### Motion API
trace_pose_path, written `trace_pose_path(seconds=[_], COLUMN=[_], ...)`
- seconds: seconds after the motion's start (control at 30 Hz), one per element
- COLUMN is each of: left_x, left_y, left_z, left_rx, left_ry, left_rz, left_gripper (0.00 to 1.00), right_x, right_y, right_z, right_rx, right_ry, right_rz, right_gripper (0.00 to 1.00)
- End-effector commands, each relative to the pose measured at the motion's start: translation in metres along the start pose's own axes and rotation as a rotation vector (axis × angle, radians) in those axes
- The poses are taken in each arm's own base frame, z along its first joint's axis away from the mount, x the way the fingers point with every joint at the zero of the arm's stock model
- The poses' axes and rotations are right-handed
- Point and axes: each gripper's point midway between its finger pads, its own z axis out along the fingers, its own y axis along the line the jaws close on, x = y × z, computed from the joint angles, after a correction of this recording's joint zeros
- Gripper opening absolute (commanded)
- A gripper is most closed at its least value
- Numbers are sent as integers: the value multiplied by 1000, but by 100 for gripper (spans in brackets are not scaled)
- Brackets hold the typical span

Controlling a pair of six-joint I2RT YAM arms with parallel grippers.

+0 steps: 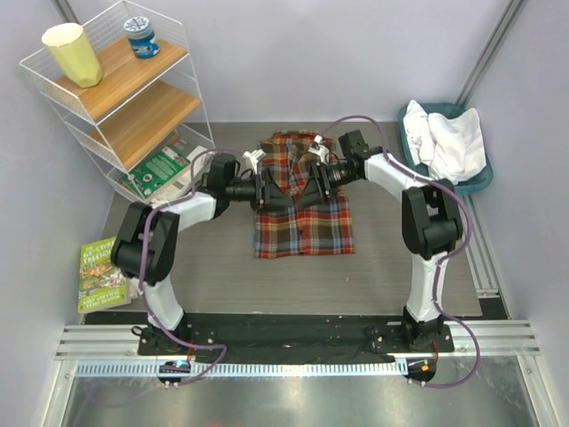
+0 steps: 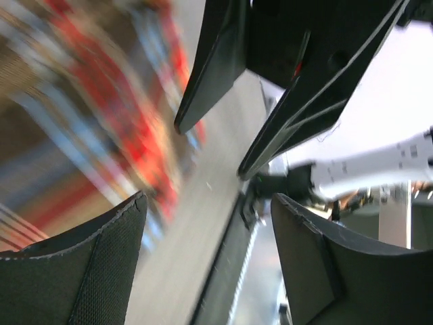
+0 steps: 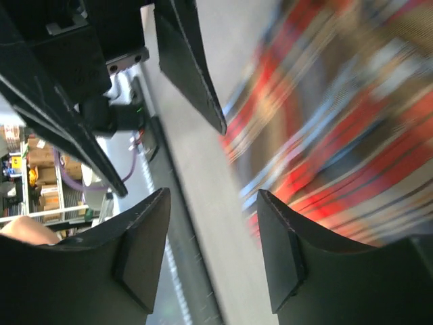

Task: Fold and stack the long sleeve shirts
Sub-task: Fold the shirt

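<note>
walls [image 1: 311, 53]: pale lilac; table [image 1: 213, 276]: grey; wire shelf [image 1: 142, 111]: back left

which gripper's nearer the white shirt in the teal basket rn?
Right. Both hang over the plaid shirt, tips facing; the right gripper is on the side toward the white shirt in the teal basket, the left gripper just past it, farther off.

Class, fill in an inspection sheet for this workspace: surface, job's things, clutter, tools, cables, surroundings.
Surface: grey mat, lying flat.
Job's things: plaid shirt laid flat mid-mat; white shirt crumpled in the teal basket.
Clutter: book left of the mat.
Tools: left tool and right tool open, empty, facing each other over the plaid shirt.
Cables: purple cables loop along both arms.
Surroundings: wire shelf holding a yellow cup, blue jar and green box.
</note>
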Motion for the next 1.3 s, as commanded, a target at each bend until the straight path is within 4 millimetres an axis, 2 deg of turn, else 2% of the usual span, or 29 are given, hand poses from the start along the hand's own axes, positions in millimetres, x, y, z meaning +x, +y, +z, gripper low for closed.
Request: trace_pose_path(seconds=[0.0, 0.03, 0.07, 0.13, 0.17, 0.2, 0.3, 0.33, 0.4, 0.43, 0.47, 0.5, 0.53, 0.6, 0.63, 0.67, 0.73, 0.77, 0.83, 0.9, 0.97, 1.0, 1.03, 1.07, 1.1, 1.13, 1.17, 1.23, 1.27], left_x=[-42, -46, -48, -51, -50, -44, -29, -24, -6, -2, 6, 26, 28, 52, 55, 53, 50, 41, 37, 35, 27, 32, 30, 20, 18, 13, 4, -5, -13], left_y=[62, 75, 98, 122, 130, 141, 152, 155, 159, 153, 151, 150, 133, 124, 114, 94, 75, 51, 35, 19, 22, 27, 30, 29, 37, 41, 40, 62, 65], left_z=[10, 9, 11, 7, 6, 7, 6, 4, 0, -3, -5, -9, -13, -22, -26, -33, -43, -53, -66, -83, -95, -99, -101, -100, -98, -95, -92, -88, -87], left_rx=[-75, -95, -124, -168, -188, -208, -246, -264, -284, -283, -286, -294, -267, -264, -243, -223, -215, -215, -239, -296, -375, -402, -421, -430, -443, -460, -475, -553, -576], left_ry=[-111, -128, -148, -165, -168, -155, -131, -122, -94, -91, -79, -53, -50, -23, -15, -23, -15, -17, 6, 24, 47, 82, 97, 91, 108, 108, 101, 114, 99], left_rz=[-130, -165, -210, -281, -305, -341, -395, -399, -435, -436, -438, -463, -435, -425, -402, -357, -230, -150, 57, 151, 307, 314, 347, 364, 345, 336, 353, 342, 343], left_gripper=[73, 73, 72, 71, 70, 70, 70, 70, 69, 69, 67, 67, 67, 67, 67, 68, 70, 71, 73, 75, 76, 76, 75, 73, 71, 68, 66, 63, 60], right_x=[-12, -14, -8, -7, 3, 8, 33, 47, 54, 69, 75, 77, 93, 108, 112, 112, 93, 84, 58, 26, 14, -2, 2, 1, 2, 3, 6, 15, 17], right_y=[-52, -62, -83, -101, -113, -116, -121, -122, -113, -110, -104, -92, -84, -68, -52, -45, -26, -17, -1, 5, -11, -24, -35, -45, -64, -75, -86, -108, -113], right_z=[18, 20, 26, 27, 33, 35, 41, 43, 42, 45, 45, 43, 44, 47, 43, 42, 30, 25, 12, -7, -19, -28, -38, -43, -48, -55, -58, -68, -72], right_rx=[33, 40, 57, 67, 61, 56, 58, 56, 53, 50, 44, 36, 20, 9, -9, -15, -18, -19, -17, 42, 123, 204, 250, 288, 357, 393, 438, 532, 559], right_ry=[5, 3, 18, 17, 36, 45, 80, 94, 93, 112, 117, 112, 122, 146, 145, 143, 104, 84, 31, -48, -64, -82, -62, -50, -39, -42, -30, -5, -5], right_rz=[64, 64, 73, 96, 129, 143, 189, 208, 203, 219, 222, 210, 244, 239, 233, 229, 179, 167, 110, 27, -16, -59, -29, -30, -18, 1, 15, 30, 34], right_gripper=[57, 58, 57, 57, 57, 56, 56, 56, 56, 56, 56, 56, 56, 56, 56, 56, 57, 57, 56, 56, 51, 49, 43, 40, 38, 35, 34, 33, 34])
